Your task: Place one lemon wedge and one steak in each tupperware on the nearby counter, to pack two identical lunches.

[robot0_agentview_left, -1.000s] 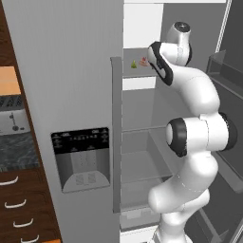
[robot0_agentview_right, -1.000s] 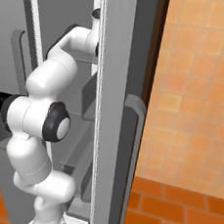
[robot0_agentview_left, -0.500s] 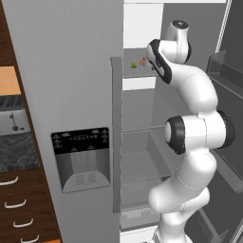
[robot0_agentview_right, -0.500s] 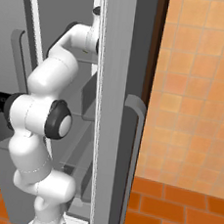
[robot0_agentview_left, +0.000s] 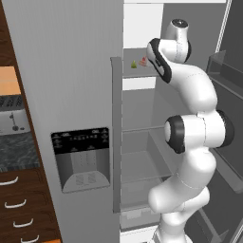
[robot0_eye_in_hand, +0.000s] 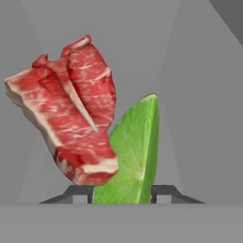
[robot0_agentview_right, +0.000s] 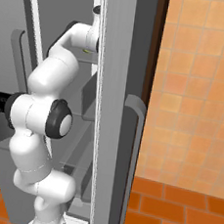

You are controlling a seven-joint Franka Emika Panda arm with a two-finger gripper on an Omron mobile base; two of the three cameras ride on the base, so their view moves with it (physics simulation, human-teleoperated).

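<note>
Nearest to me in the hand view, my pincer [robot0_eye_in_hand: 122,192] had its two dark tips standing on either side of the lemon wedge [robot0_eye_in_hand: 130,156], one at each flank of its lower end. The tips sat right against the green flesh, partway closed, but I could not tell whether they were truly gripping it or only touching. The wedge stood upright between them, pale rind edge to the right, its point rising toward the top of the view. Just beyond it and leaning over its left side was the steak [robot0_eye_in_hand: 71,114], a raw red slab with white fat along its edges, tilted and overlapping the wedge so the two looked to be touching. Behind both was the plain grey shelf of the fridge.

From the left base view, my arm [robot0_agentview_left: 190,142] rose from the lower right and reached up into the open fridge [robot0_agentview_left: 142,156], the hand turned in toward an upper shelf [robot0_agentview_left: 137,72]. On that shelf, small and far, sat the green wedge [robot0_agentview_left: 134,64] with the red steak [robot0_agentview_left: 143,60] just beside it, close to my hand. The closed fridge door [robot0_agentview_left: 71,95] with its dark dispenser panel [robot0_agentview_left: 81,156] stood to the left of the opening. Farther left lay the marbled worktop [robot0_agentview_left: 16,152] above brown drawers [robot0_agentview_left: 23,209] with white handles, and a silver toaster [robot0_agentview_left: 13,121] stood on it.

In the right base view, my arm [robot0_agentview_right: 43,126] went up behind the edge of the open door [robot0_agentview_right: 119,110], with an orange tiled wall [robot0_agentview_right: 195,94] to the right.
</note>
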